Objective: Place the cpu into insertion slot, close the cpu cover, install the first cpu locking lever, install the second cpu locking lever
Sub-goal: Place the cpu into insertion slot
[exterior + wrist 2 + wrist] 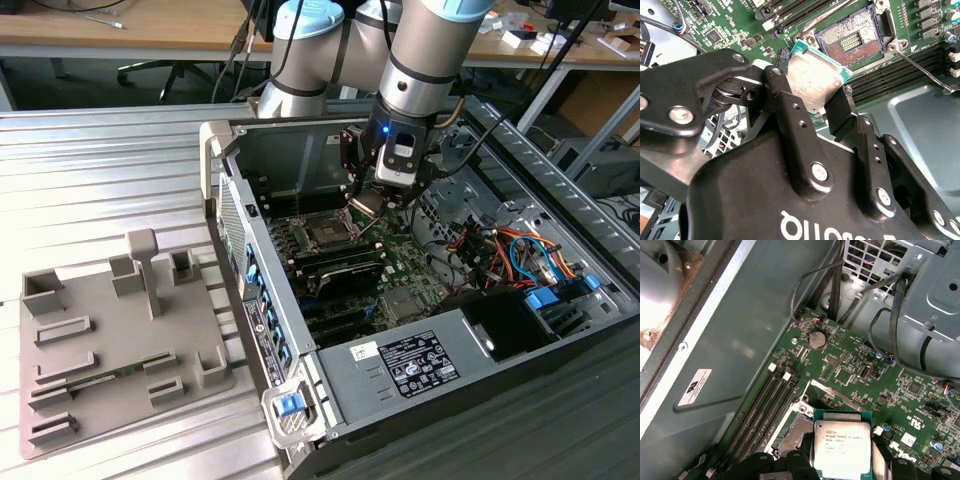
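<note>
Item: gripper (pixel 810 95) on the arm, closed on the cpu (pixel 812 82). Its black fingers (pixel 790 115) press two opposite edges of the chip.

Item: cpu, a flat square with a grey metal top and a green rim. It is held in the air, tilted, just above and beside the socket (pixel 855 40), not seated in it. In the first wrist view the cpu (pixel 841 447) shows its printed top and overlaps one corner of the socket (pixel 795 432).

Item: socket, uncovered, with its field of fine contacts exposed in the second wrist view. In the exterior view it (pixel 328 232) lies below and to the left of the gripper (pixel 368 205).

Item: locking lever (pixel 920 67), a thin metal rod with a hooked end. It is swung out from a corner of the socket and lies across the memory slots (pixel 900 70).

Item: motherboard (pixel 865 375), green, carrying a coin battery (pixel 816 339) and black memory slots (pixel 765 410) beside the socket.

Item: computer case (pixel 300 150), lying open on its side on a ribbed metal tabletop (pixel 120 170).

Item: grey tray (pixel 100 340) of moulded holders on the tabletop, to the exterior view's left of the case.
</note>
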Motion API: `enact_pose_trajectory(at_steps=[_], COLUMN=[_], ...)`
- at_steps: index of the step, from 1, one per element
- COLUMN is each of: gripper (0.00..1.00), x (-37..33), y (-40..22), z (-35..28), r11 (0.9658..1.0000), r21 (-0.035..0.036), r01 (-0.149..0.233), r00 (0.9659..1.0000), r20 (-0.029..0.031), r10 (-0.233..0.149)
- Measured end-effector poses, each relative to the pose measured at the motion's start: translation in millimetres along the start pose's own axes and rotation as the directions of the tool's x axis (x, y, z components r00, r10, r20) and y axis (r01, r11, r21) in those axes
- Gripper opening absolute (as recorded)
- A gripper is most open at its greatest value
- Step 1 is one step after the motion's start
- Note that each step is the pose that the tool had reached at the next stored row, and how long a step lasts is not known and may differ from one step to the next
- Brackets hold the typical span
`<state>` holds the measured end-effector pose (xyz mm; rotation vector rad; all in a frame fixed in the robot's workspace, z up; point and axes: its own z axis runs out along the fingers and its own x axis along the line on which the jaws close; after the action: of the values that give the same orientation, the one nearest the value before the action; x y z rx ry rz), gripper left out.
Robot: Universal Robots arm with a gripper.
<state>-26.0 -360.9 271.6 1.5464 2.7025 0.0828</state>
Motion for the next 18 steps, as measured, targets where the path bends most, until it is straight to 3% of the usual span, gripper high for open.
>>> enact_pose_trajectory(at_steps=[18], gripper=[0.54], x=[0.0], y=[0.0], z=[0.8], r11=[0.9998], r21=[0.0002], r01=[-0.019], r00=[0.9998], r20=[0.0016], r10=[0.019])
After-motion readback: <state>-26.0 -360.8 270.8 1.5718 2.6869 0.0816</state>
